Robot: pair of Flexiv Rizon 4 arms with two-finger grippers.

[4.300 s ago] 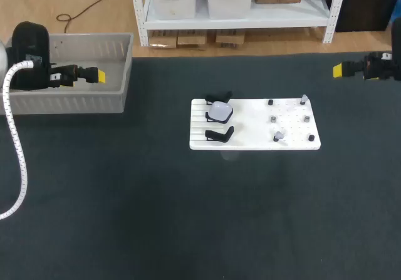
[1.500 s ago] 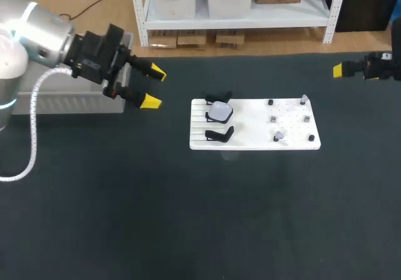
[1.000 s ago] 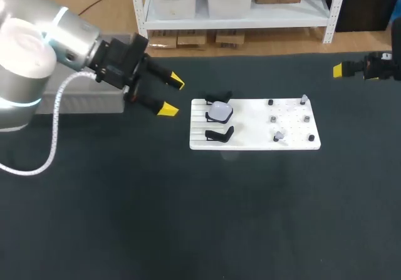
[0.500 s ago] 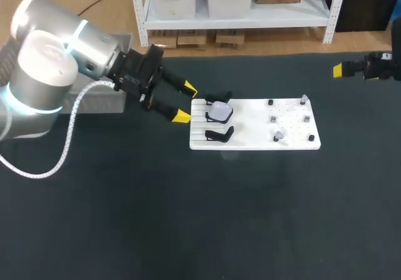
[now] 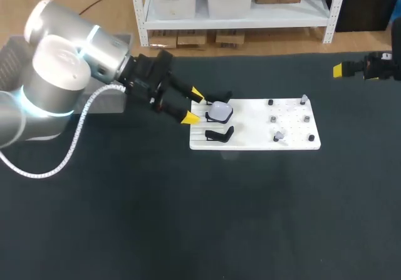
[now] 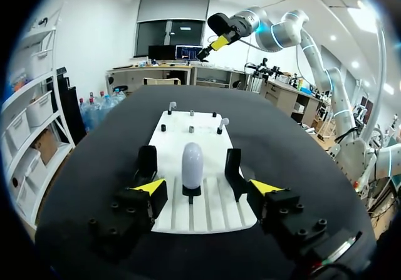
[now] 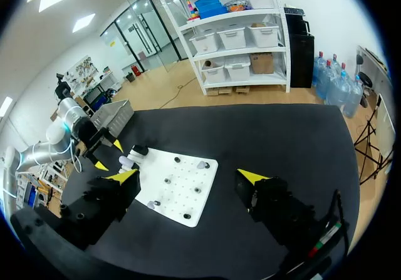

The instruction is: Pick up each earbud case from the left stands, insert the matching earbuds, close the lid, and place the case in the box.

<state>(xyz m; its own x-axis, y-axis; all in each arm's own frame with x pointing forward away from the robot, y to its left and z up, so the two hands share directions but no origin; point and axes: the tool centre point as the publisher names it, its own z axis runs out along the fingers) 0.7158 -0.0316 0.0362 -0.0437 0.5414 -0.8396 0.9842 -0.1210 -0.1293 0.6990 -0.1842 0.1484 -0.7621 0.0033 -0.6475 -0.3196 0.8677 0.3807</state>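
- The left gripper (image 5: 193, 106) hangs at the left end of a white board (image 5: 257, 124) on the dark surface (image 5: 188, 217). Its fingers are spread wide and grasp nothing.
- A white earbud case (image 5: 220, 111) rests on the middle black stand of the board's left side. It lies just ahead of the gap between those fingers, untouched by them.
- A black stand (image 5: 219, 134) sits on either side of the case.
- The right gripper (image 5: 338, 71) is at the surface's far right edge, well apart from the board. Its fingers are also wide apart and hold nothing.
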